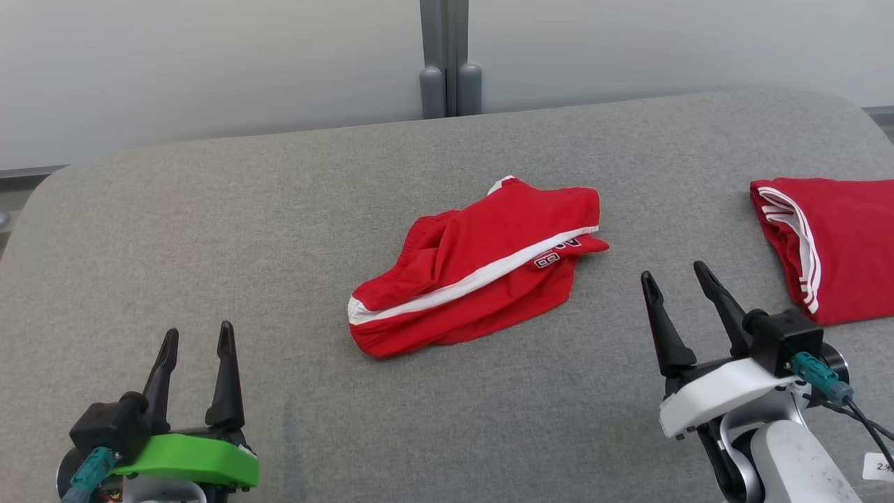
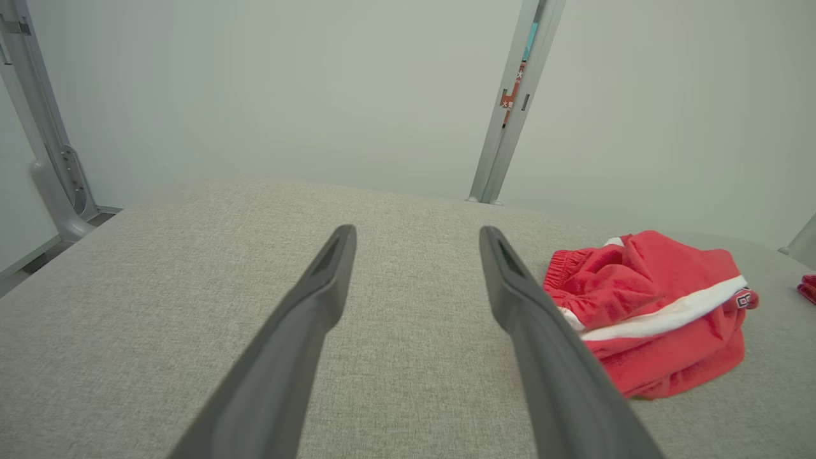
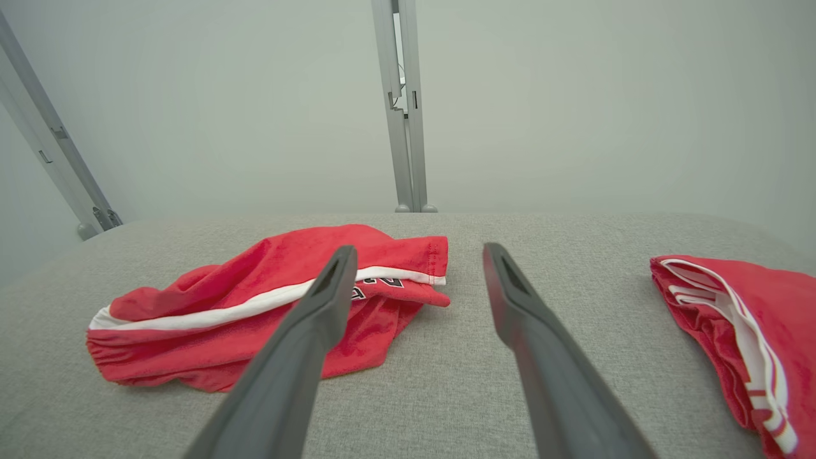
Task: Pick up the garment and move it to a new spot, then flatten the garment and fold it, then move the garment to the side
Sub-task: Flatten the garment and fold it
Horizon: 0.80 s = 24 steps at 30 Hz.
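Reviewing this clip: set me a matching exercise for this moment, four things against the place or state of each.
Things
1. crumpled red garment
2. folded red garment
3. left gripper
4. right gripper

Places and states
A. lower right of the head view, on a white mount, open and empty
B. middle of the grey surface, bunched up
C. lower left of the head view, on a green mount, open and empty
D. right edge of the head view, lying neat, cut off by the frame

Pairs: 1-B, 2-D, 3-C, 4-A
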Tool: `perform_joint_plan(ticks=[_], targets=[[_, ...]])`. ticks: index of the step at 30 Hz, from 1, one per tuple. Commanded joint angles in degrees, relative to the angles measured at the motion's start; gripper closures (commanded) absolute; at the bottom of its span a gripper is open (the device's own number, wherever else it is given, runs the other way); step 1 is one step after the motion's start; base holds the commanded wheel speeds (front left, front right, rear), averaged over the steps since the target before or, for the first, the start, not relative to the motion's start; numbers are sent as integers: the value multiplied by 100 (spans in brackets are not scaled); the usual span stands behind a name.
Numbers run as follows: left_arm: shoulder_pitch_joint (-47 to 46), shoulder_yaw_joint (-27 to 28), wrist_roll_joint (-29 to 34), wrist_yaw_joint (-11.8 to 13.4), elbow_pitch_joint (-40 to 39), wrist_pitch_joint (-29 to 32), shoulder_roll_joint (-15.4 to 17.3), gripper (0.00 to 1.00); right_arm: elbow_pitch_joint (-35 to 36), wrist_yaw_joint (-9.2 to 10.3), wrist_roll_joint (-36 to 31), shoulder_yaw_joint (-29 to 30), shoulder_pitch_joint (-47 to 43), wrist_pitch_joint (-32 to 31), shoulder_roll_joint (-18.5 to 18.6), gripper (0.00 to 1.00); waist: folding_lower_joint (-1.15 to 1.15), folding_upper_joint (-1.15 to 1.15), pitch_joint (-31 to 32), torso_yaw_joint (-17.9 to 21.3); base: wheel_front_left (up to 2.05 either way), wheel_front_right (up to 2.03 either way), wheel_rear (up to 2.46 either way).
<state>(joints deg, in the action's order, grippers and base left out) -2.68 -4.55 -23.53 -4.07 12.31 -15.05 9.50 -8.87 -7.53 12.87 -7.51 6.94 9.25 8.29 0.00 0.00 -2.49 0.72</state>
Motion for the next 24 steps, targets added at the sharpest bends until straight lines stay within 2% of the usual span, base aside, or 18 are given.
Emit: perform_joint_plan(ticks=[1,11,24], targets=[[96,43,72,-40,27,-13,-36,0,-16,9,-47,48,-77,46,0,0,0,0,50,-38,0,0,0],[108,182,252,-142,114,-14,-90,0,-72,9,-64,228,-128,56,-24,0,0,0,106,-79,0,0,0],[-57,228,352,-239,234,-14,-209,0,-94,9,-64,147,-10,21,-13,0,0,0,83,-85,0,0,0]])
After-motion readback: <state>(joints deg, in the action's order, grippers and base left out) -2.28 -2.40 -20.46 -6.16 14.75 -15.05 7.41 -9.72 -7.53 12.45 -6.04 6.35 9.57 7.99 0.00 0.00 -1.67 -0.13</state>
